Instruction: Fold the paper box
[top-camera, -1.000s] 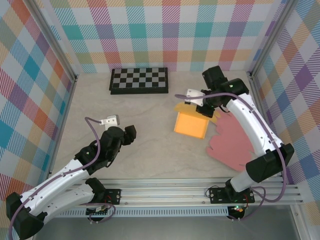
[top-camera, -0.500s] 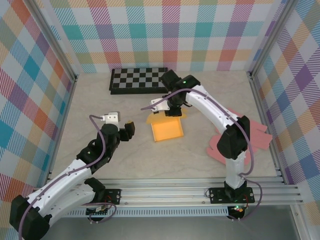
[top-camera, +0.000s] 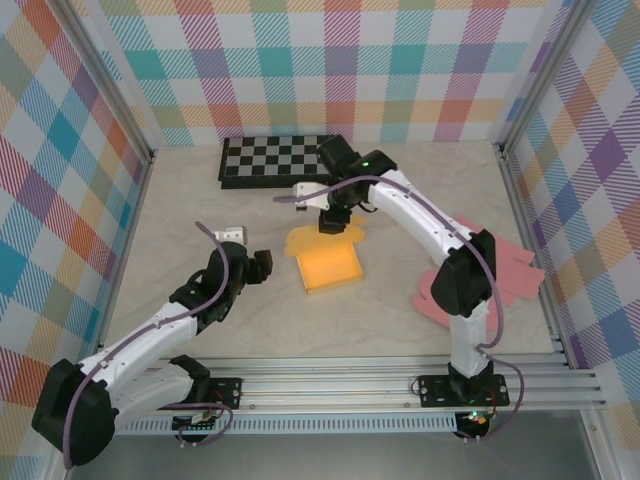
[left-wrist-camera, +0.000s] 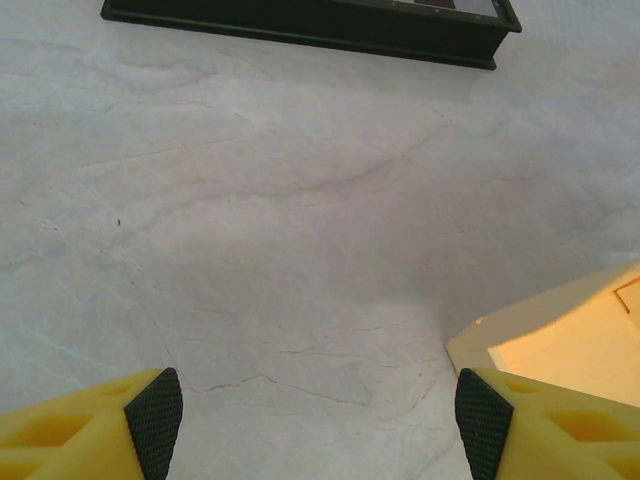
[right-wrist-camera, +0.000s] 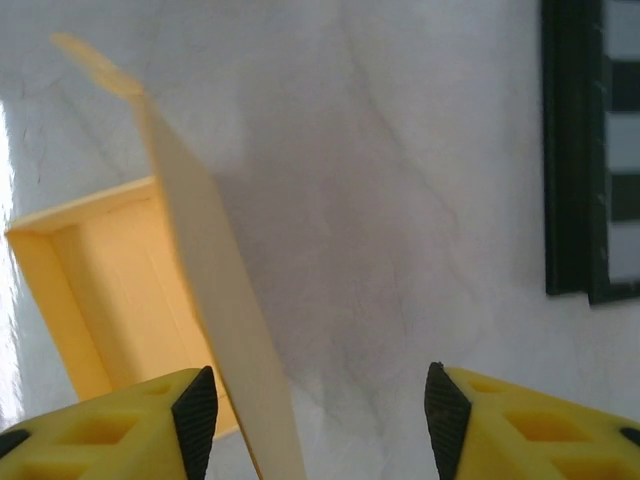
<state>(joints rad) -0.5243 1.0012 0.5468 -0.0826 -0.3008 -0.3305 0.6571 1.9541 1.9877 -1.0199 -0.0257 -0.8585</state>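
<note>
Plaid walls (top-camera: 340, 60) in many colours close in a pale, veined surface (top-camera: 200, 200). A chessboard (top-camera: 270, 160) lies flat at the far side. The box (top-camera: 330, 268) sits near the middle of the surface, just in front of the chessboard but apart from it. It is an open orange tray, hollow side up, with a yellow flap (top-camera: 305, 240) along its far edge. A flat pink sheet (top-camera: 520, 270) lies well to the right, partly behind the right arm (top-camera: 420, 215).

The right arm reaches across from the right, and the right jaws hang over the flap. In the right wrist view these jaws are spread. The flap (right-wrist-camera: 200, 250) stands upright between the 2 pads (right-wrist-camera: 195, 410), close to the left one and well clear of the other. I cannot tell whether it touches that pad. The tray (right-wrist-camera: 100, 280) is on the left there, and the chessboard (right-wrist-camera: 590, 150) is at the right edge.

The left arm (top-camera: 150, 335) rests low on the left, with the left jaws just left of the box and apart from it. They are spread, with only bare surface between the pads (left-wrist-camera: 155, 420). A corner of the box (left-wrist-camera: 560, 340) shows at the right of the left wrist view, and the chessboard (left-wrist-camera: 300, 25) at the top.
</note>
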